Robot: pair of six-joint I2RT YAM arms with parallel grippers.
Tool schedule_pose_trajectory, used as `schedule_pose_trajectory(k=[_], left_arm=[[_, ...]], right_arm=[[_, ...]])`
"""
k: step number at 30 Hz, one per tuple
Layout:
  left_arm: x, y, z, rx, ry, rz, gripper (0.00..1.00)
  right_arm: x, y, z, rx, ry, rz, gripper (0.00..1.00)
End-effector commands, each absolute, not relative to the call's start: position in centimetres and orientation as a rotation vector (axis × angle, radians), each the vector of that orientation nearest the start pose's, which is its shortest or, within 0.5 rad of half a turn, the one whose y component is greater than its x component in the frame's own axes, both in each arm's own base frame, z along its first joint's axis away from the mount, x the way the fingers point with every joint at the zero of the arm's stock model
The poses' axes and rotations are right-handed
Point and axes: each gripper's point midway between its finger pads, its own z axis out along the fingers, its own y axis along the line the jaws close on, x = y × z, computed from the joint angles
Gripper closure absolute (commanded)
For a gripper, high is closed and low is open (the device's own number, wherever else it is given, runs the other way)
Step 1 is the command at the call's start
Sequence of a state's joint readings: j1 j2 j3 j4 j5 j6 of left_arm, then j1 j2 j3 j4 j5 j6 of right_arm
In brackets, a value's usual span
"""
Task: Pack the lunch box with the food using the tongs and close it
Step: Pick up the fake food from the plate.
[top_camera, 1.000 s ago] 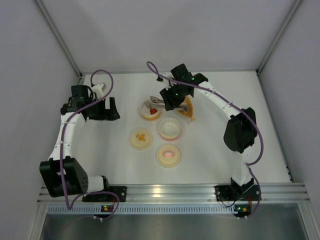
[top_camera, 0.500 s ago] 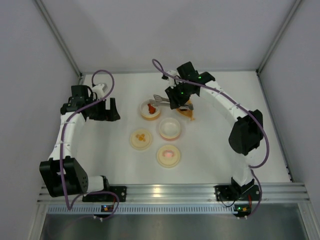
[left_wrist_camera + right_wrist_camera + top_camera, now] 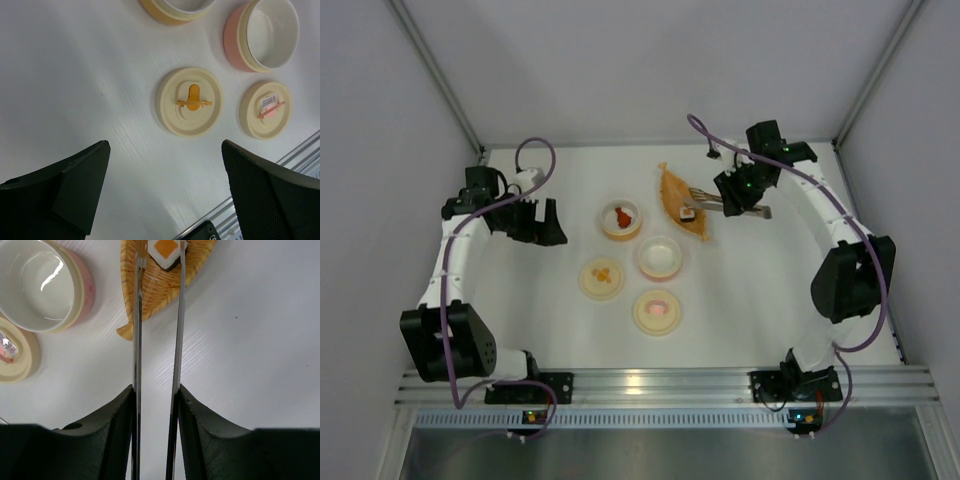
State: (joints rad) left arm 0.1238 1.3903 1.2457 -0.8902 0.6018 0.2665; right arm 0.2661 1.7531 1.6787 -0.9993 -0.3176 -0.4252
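Note:
My right gripper [image 3: 733, 198] [image 3: 156, 390] is shut on the tongs [image 3: 712, 203] [image 3: 177, 330], one silver arm against each finger. The tong tips straddle the white sushi-like roll [image 3: 688, 214] [image 3: 166, 249], which lies in the orange boat-shaped dish [image 3: 678, 185] [image 3: 150, 287]. The reddish-orange lump [image 3: 621, 213] sits in the orange lunch box bowl [image 3: 621, 231] [image 3: 170, 12]. The pink lunch box bowl [image 3: 660, 257] [image 3: 235, 40] [image 3: 87, 287] holds nothing. My left gripper [image 3: 535, 222] [image 3: 165, 150] hangs open over bare table at the left.
Two cream lids lie flat near the bowls: one with an orange handle [image 3: 602, 278] [image 3: 189, 102], one with a pink handle [image 3: 657, 311] [image 3: 265, 110] [image 3: 12, 357]. White walls close in the table on three sides. The metal rail [image 3: 660, 385] runs along the front.
My right arm has swung right and back with the tongs, from the orange bowl to the boat dish. The reddish lump now lies in that bowl. The left arm has barely moved.

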Motion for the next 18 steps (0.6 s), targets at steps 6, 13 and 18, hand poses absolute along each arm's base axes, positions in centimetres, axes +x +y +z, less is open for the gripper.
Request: schedule_pose_trajectory(k=[6, 13, 18], left_arm=[[30.7, -6.8, 19.2, 0.503, 2.369, -0.761, 0.02], [30.9, -6.8, 18.8, 0.518, 2.38, -0.781, 0.02], [30.8, -7.1, 18.6, 0.528, 2.381, -0.81, 0.02]], right_arm=[[37.0, 12.4, 18.9, -1.254, 2.318, 0.403, 0.62], [38.0, 12.7, 18.8, -1.333, 2.286, 0.405, 0.6], [39.1, 12.7, 18.6, -1.356, 2.276, 0.386, 0.59]])
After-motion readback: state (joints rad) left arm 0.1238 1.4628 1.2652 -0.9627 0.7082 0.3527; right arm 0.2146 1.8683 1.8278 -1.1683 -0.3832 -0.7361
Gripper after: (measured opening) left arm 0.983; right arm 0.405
